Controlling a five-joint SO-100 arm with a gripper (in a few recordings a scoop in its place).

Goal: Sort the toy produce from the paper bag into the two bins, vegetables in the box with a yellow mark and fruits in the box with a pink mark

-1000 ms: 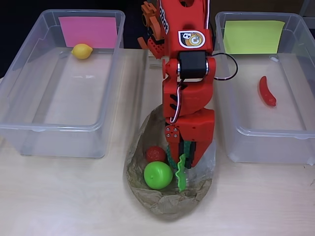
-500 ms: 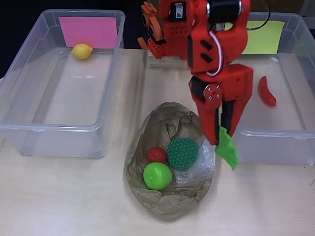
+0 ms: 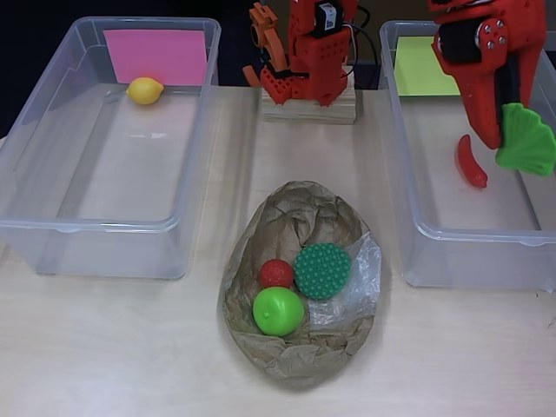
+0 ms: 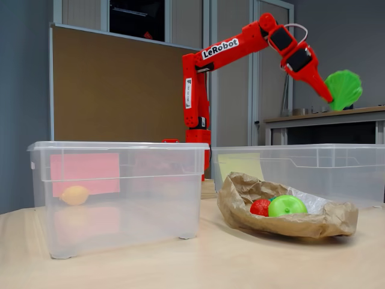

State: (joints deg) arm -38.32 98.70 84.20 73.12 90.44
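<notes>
wooden table (image 3: 130, 347) | fingers (image 3: 502, 139) gripping green leaf (image 3: 526, 139) above yellow-marked bin (image 3: 452, 252) | paper bag (image 3: 300, 356) between bins

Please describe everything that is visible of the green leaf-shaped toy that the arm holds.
The green leaf toy is a flat, fan-shaped piece with raised ribs and a scalloped edge; it looks like glossy plastic. The tool grips it at its narrow end, so the fan spreads outward. In the fixed view it hangs high in the air, touching nothing else. From overhead it is over the bin with the yellow mark.
</notes>
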